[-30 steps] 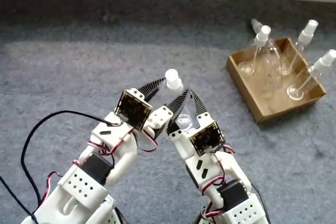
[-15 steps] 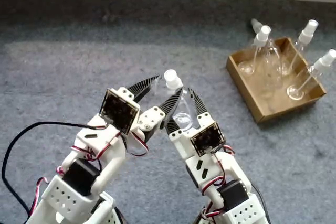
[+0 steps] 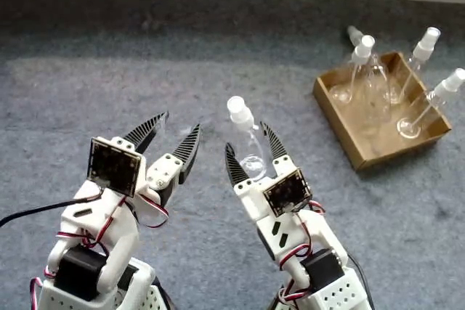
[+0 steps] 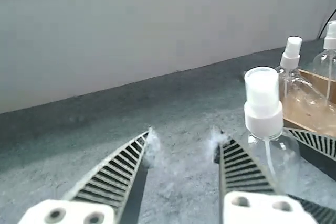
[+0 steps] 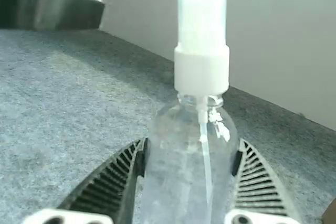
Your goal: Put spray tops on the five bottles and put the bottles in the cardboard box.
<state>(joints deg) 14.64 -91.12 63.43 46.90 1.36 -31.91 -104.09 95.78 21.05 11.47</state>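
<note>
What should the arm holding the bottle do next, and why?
Probably the right gripper should carry the clear bottle over to the cardboard box. It is shut on the bottle, the spray top looks seated, the left gripper stands open and apart, and four capped bottles are in the box.

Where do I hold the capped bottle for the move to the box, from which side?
Grip the bottle by its round body below the shoulder, from the arms' side, as the right gripper holds it. It stands upright and is widest there; the spray top is narrower, likely to slip.
</note>
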